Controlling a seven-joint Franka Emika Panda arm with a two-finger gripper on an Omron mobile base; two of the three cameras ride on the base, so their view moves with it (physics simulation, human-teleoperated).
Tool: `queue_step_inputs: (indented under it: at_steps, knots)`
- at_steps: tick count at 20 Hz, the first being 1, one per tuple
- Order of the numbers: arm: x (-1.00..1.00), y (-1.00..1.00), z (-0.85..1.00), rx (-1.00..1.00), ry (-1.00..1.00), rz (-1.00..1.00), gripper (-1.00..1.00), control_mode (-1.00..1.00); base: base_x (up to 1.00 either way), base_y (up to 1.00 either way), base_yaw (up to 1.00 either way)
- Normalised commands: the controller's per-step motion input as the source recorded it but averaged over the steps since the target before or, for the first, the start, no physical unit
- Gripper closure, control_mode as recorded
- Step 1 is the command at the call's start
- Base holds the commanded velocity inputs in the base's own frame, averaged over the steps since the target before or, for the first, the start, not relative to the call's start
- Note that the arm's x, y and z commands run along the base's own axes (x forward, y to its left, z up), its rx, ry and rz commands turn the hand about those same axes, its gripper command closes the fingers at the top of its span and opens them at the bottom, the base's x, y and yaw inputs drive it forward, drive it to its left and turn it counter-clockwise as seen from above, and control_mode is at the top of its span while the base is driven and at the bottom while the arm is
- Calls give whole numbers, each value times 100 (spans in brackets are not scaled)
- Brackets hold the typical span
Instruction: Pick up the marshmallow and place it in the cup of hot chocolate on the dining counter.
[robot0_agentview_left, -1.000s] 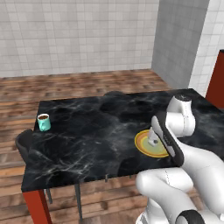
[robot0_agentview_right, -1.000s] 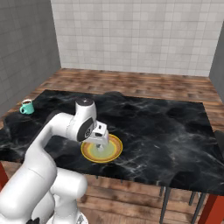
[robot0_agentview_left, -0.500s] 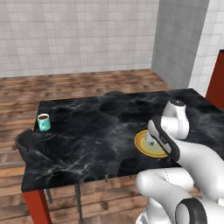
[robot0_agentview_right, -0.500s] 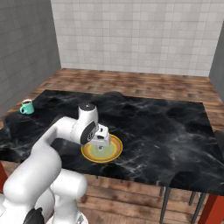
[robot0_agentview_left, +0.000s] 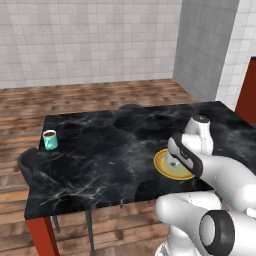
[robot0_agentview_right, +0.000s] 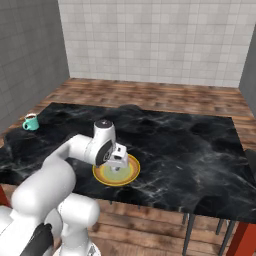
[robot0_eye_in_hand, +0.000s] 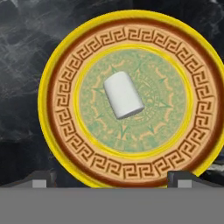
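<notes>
The marshmallow (robot0_eye_in_hand: 123, 95), a small white cylinder, lies on its side in the middle of a flat yellow plate (robot0_eye_in_hand: 65, 144) with an orange patterned rim. My gripper (robot0_eye_in_hand: 113, 179) hangs straight above the plate, open, its two fingertips (robot0_eye_in_hand: 41, 179) standing wide apart with nothing between them. From the base views the gripper (robot0_agentview_left: 174, 160) (robot0_agentview_right: 116, 167) sits low over the plate (robot0_agentview_left: 162, 169) (robot0_agentview_right: 131, 172) near the front edge of the dining counter (robot0_agentview_left: 110, 150) (robot0_agentview_right: 190, 145). The cup of hot chocolate (robot0_agentview_left: 49, 139) (robot0_agentview_right: 31, 121), a teal mug, stands far off at the counter's left end.
A dark chair (robot0_agentview_left: 30, 162) is tucked at the counter's left end and another chair (robot0_agentview_right: 205, 207) at the front right. A red leg (robot0_agentview_left: 42, 235) holds up the front corner. A red cabinet (robot0_agentview_left: 248, 90) stands at the far right.
The hand has sunk a little closer to the plate, still open. The mug, plate and marshmallow have stayed where they were.
</notes>
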Motion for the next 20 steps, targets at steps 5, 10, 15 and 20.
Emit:
queue_step_inputs:
  at_steps: [5, 10, 15, 20]
  knots:
    - [14, -1, -17, 0, 0, 0, -100, -100, 0, 0, 0]
    - [18, 0, -7, 0, 0, 0, -100, -100, 0, 0, 0]
    - [23, 0, -3, 0, 0, 0, -100, -100, 0, 0, 0]
    - [18, 0, -7, 0, 0, 0, -100, -100, 0, 0, 0]
